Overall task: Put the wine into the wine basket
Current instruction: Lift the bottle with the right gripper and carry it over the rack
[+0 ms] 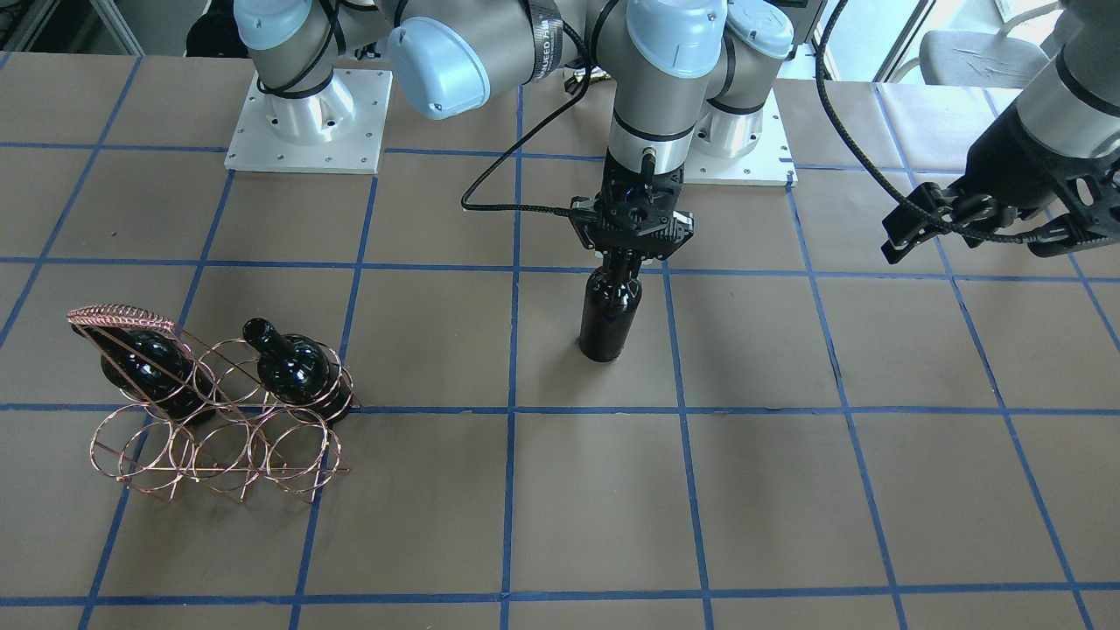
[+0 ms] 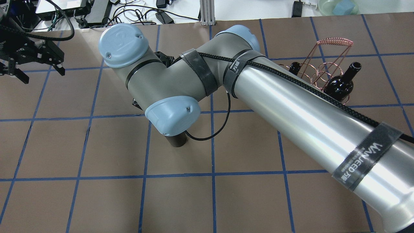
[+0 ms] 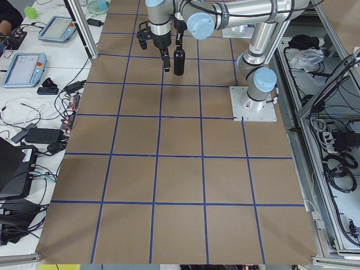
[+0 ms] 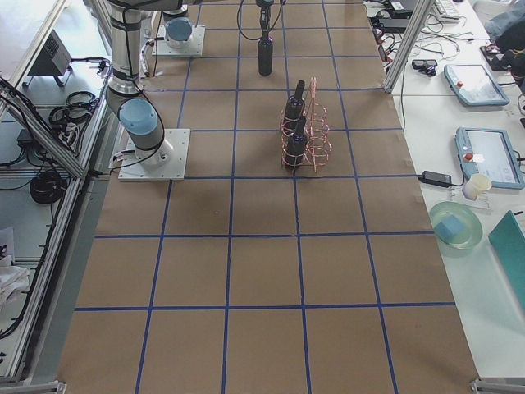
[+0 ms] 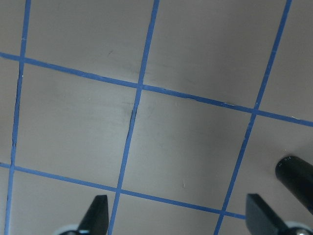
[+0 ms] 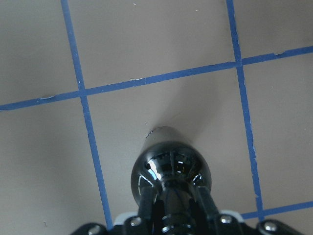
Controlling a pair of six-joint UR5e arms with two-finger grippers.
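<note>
My right gripper [image 1: 623, 262] is shut on the neck of a near-black wine bottle [image 1: 610, 315], which stands upright near the table's middle. The right wrist view looks down on the bottle's shoulder [image 6: 170, 169] with the fingers [image 6: 146, 205] closed around the neck. The copper wire wine basket [image 1: 219, 437] stands at the table's right side, apart from the gripper, and also shows in the overhead view [image 2: 323, 69]. Two alike bottles [image 1: 293, 372] [image 1: 144, 372] lie in its upper rings. My left gripper [image 1: 901, 232] hangs open and empty above the table's left side; its wrist view [image 5: 178, 215] shows the spread fingertips.
Brown table with a blue tape grid [image 1: 512, 411]. The arms' white base plates [image 1: 306, 131] sit at the robot's edge. My right forearm [image 2: 307, 126] crosses the overhead view and hides part of the basket. A dark round object [image 5: 298, 181] shows at the left wrist view's lower right.
</note>
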